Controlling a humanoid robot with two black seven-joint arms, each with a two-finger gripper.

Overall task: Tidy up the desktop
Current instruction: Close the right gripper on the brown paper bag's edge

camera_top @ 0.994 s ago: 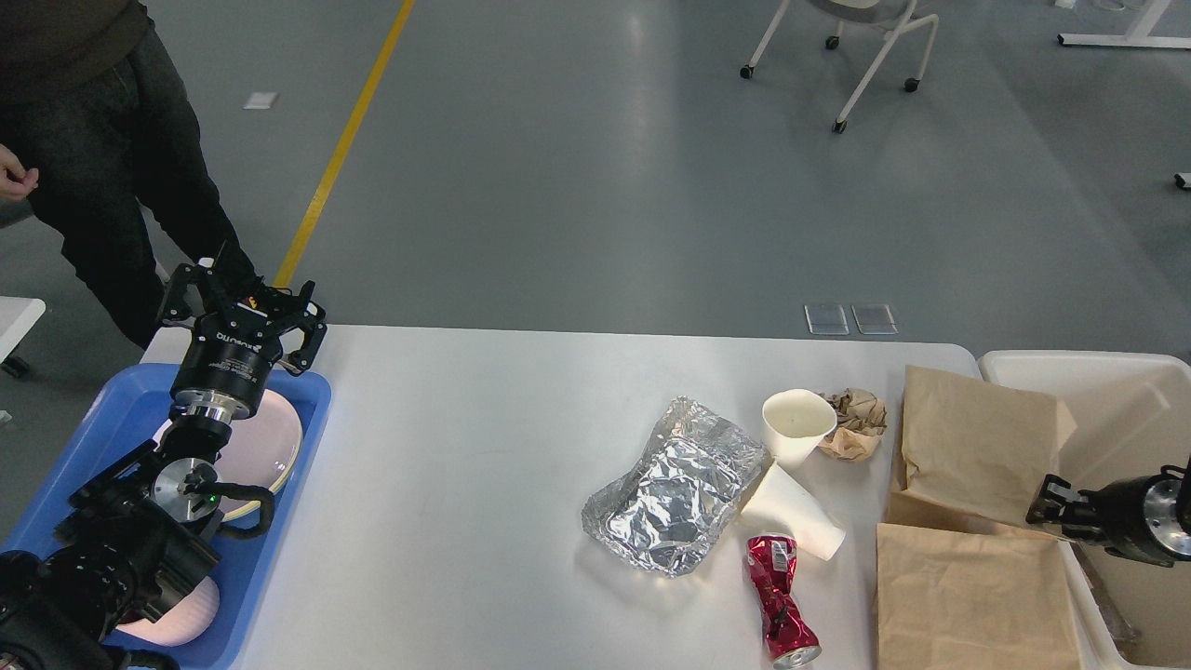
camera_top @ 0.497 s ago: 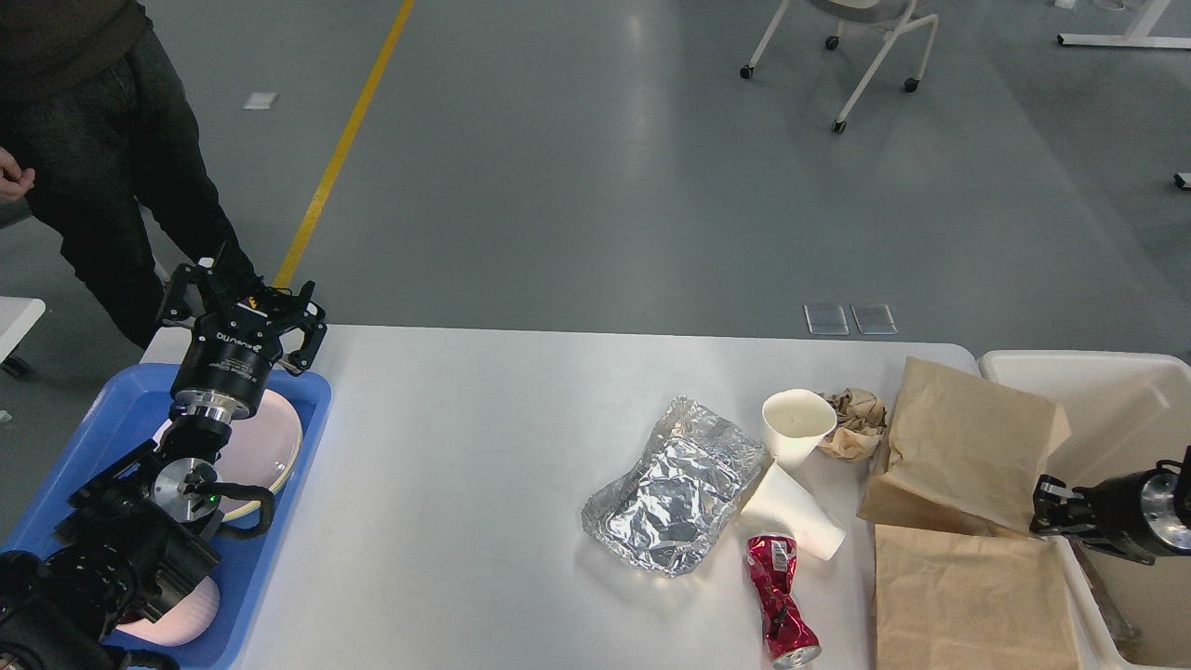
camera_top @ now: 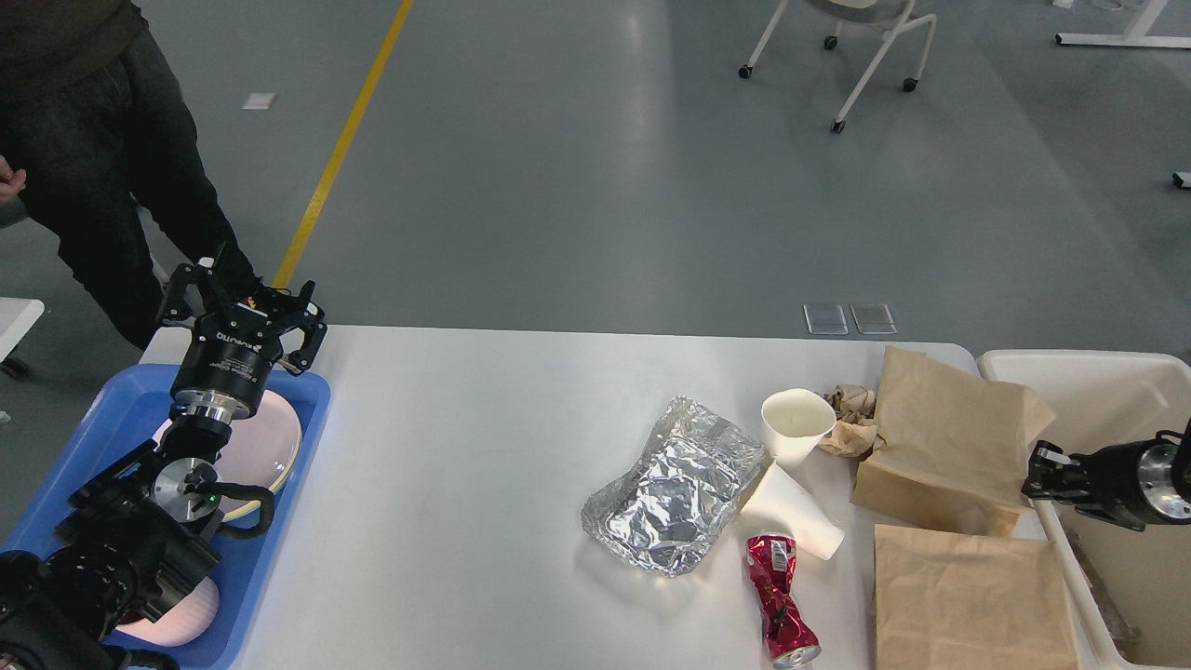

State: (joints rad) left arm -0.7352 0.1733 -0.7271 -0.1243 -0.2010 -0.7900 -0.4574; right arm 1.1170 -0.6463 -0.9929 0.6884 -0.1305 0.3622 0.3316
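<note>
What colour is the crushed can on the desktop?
Red with silver ends; the crushed can shows clearly in the head view.

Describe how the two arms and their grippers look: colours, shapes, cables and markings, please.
Both arms are black with silver metal rings at the joints. The left gripper has a round black body with white lettering, a small orange-yellow mark near the top, and angular black fingers. Below it a black cable loops beside a silver disc with a green light. The right gripper is black, behind it a round silver joint face; its black fingers can be made out.
</note>
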